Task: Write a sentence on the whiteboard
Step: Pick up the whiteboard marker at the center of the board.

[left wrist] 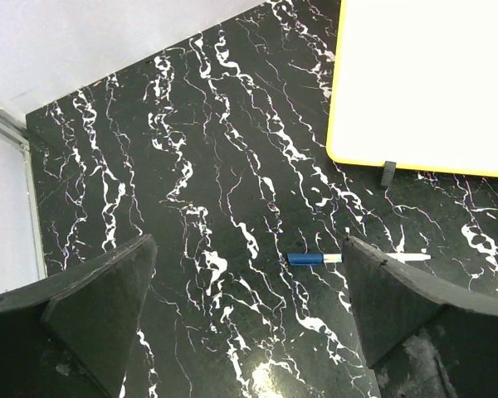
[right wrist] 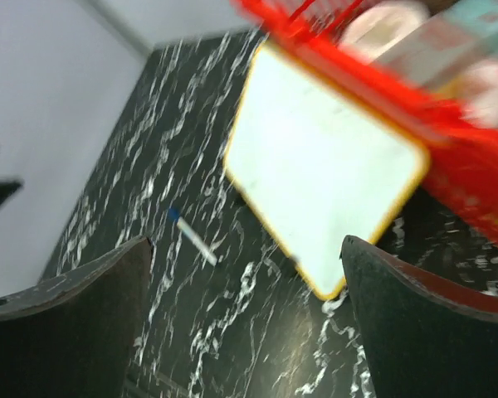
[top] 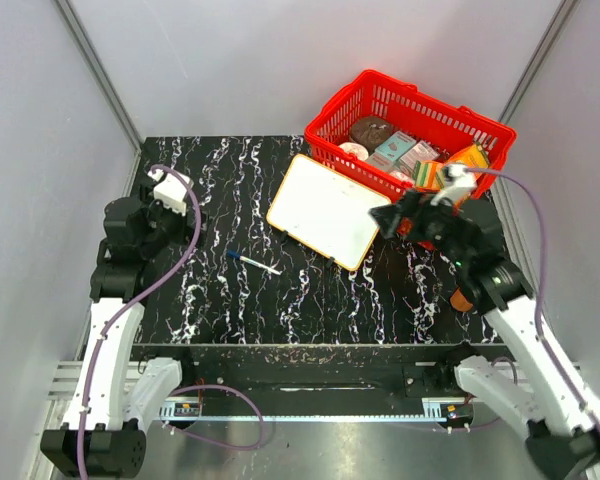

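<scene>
The whiteboard, white with a yellow-orange rim, lies tilted on the black marbled table beside the red basket. Its face is blank; no sentence shows on it. It also shows in the left wrist view and the right wrist view. A marker with a blue cap lies on the table left of the board, also in the left wrist view and the right wrist view. My left gripper is open and empty at the table's left. My right gripper is open and empty over the board's right edge.
A red basket holding several packaged items stands at the back right, touching the board's far edge. An orange object lies beside the right arm. Grey walls close in the table on three sides.
</scene>
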{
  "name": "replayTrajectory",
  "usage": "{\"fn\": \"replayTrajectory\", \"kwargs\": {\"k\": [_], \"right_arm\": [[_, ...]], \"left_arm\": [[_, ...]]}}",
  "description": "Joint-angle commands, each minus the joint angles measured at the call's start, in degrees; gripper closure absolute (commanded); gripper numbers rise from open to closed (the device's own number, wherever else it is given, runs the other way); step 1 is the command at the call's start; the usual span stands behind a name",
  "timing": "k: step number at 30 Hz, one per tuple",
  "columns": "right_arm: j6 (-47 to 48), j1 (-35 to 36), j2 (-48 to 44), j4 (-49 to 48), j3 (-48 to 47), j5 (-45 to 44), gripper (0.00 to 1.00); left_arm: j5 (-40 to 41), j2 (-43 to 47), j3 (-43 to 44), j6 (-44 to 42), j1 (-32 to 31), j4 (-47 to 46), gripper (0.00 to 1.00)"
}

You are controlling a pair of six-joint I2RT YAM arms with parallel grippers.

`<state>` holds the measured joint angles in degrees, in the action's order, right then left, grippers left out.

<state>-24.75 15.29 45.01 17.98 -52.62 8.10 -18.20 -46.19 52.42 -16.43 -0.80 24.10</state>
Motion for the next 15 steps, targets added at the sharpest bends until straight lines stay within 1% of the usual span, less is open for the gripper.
{"fn": "replayTrajectory", "kwargs": {"k": [1,2,3,4,5,7,8,9,10,11,12,13,14,15], "right_arm": [[3.91,17.37,10.77,-3.39,-5.73,-5.43,0.0],[4.88,23.84,16.36,-3.74,-6.78,-7.46,0.0],[5.67,25.74,19.2,-4.52,-8.19,-7.83,0.0],[5.59,27.06,21.76,-7.58,-8.46,-7.75,0.0],[5.33,29.25,26.65,-9.61,-8.64,-7.14,0.0],[4.63,30.93,31.69,-14.78,-9.51,-5.9,0.02],[4.71,31.81,36.93,-15.68,-10.39,-6.07,0.03],[5.5,33.47,39.77,-16.13,-12.83,-5.99,0.04],[5.94,34.19,45.72,-17.26,-14.25,-5.55,0.07],[7.16,34.89,48.65,-17.45,-16.0,-4.59,0.11],[7.61,36.81,51.46,-17.36,-19.33,-4.06,0.13],[8.22,37.61,56.54,-17.8,-21.01,-4.23,0.13],[9.62,38.49,58.76,-19.28,-22.6,-4.06,0.16],[10.24,39.81,60.87,-19.21,-25.75,-4.66,0.17]], "left_arm": [[-2.02,-1.09,2.86,0.43,0.18,-0.98,0.01],[-2.45,-1.18,3.64,0.34,0.18,-0.98,0.01],[-2.72,-1.18,4.09,-0.09,0.18,-0.46,0.01],[-2.72,-1.18,4.61,-0.27,0.18,-0.28,0.01],[-1.94,-1.18,5.84,-0.27,0.1,-0.02,0.01],[-0.36,-1.18,7.25,-0.45,0.09,0.69,0.01],[2.09,-1.18,8.73,-0.54,0.18,0.86,0.01],[3.16,-1.09,9.53,-0.36,0.1,0.86,0.01],[4.47,-1.35,11.19,-0.62,0.09,1.12,0.01],[5.27,-1.62,12.08,-0.71,0.09,1.39,0.01],[5.88,-1.97,12.96,-0.1,0.09,1.57,0.01],[6.85,-2.4,14.27,0.42,0.18,1.65,0.01],[6.77,-2.5,14.81,0.86,0.18,1.74,0.01],[6.51,-2.58,15.33,1.39,0.1,2.18,0.01]]}}
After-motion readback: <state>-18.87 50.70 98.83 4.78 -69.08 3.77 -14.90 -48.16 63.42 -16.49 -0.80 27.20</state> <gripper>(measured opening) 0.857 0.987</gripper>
